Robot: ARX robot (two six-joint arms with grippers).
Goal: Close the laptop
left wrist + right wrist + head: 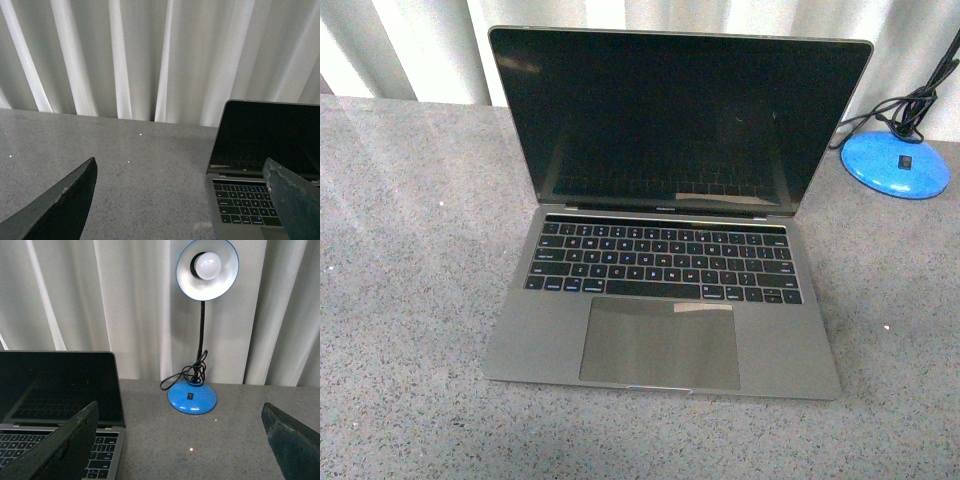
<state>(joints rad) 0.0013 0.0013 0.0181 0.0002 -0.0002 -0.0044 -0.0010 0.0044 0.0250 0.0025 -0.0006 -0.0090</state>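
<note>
The laptop (660, 330) stands open in the middle of the grey speckled table, its black screen (670, 115) upright and facing me, keys and large trackpad toward the near edge. Neither arm shows in the front view. The left wrist view has my left gripper (182, 200) open over bare table to the laptop's (250, 200) left side, nothing between its dark fingers (65, 205). My right gripper (180, 445) is open over the table on the laptop's (105, 455) right side, with nothing held.
A blue desk lamp (200, 330) with a round blue base (895, 163) and coiled black cord stands at the back right of the table. White pleated curtains (140, 55) hang behind the table. Grey tabletop (410, 280) stretches to the laptop's left.
</note>
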